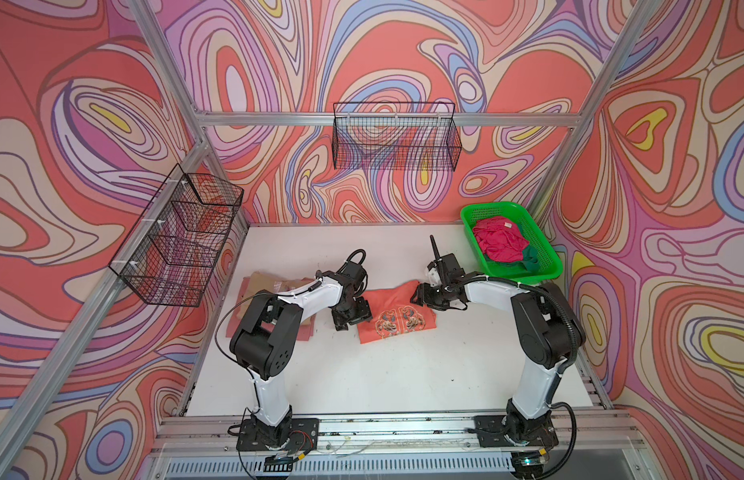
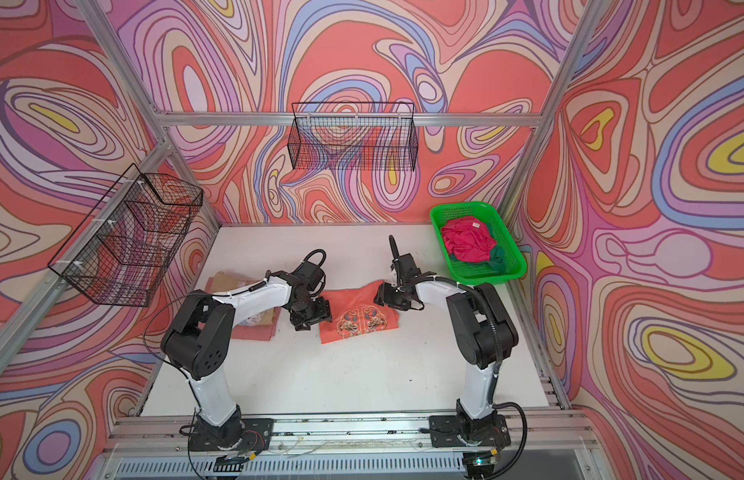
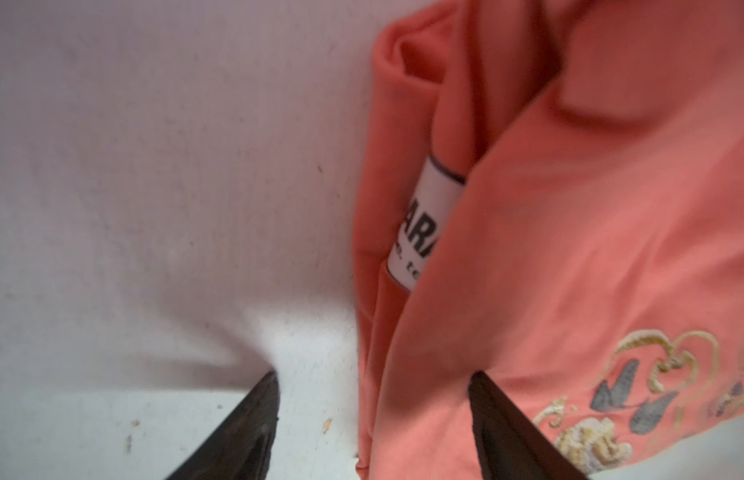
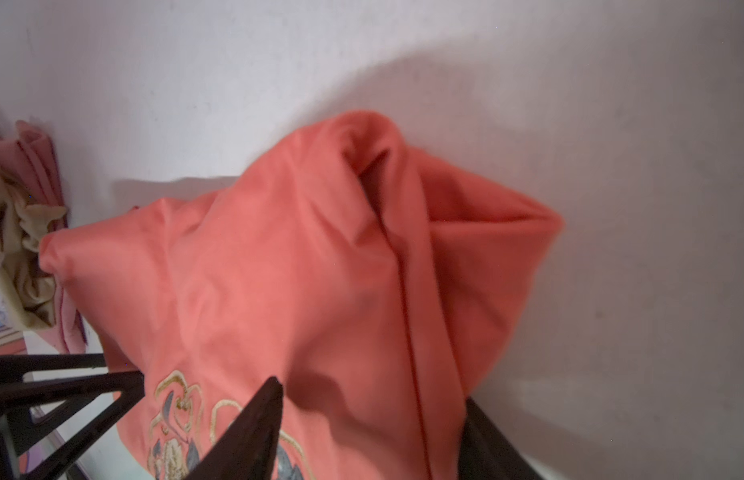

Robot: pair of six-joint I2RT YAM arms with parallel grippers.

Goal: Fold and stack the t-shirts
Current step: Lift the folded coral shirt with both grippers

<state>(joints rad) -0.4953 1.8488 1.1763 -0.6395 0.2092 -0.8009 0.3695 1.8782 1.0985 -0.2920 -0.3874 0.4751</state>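
coral-orange t-shirt (image 1: 386, 301): is lying partly folded on the white bench (image 1: 362, 382), between the two arms. Its embroidered motif (image 1: 399, 321) is facing up, and a white neck label (image 3: 424, 224) is peeking out between the layers in the left wrist view.
left hand (image 1: 350, 320): is reaching down at the shirt's left edge. In the left wrist view the hand (image 3: 374, 374) is standing spread, one finger over bare bench and the other over the cloth, with the shirt's edge running between them.
right hand (image 1: 420, 296): is reaching in at the shirt's far right corner. In the right wrist view the hand (image 4: 372, 390) is standing spread, straddling a raised fold of the cloth, with a clear gap between the fingers.
folded stack: the tan t-shirt (image 1: 274, 282) is lying on the salmon-pink t-shirt (image 1: 305, 329), left of the coral one and partly hidden behind the left arm.
green basket (image 1: 490, 205): is sitting at the bench's far right corner, holding the crumpled magenta-pink t-shirt (image 1: 497, 243), with the dark green t-shirt (image 1: 530, 259) showing beside and under it.
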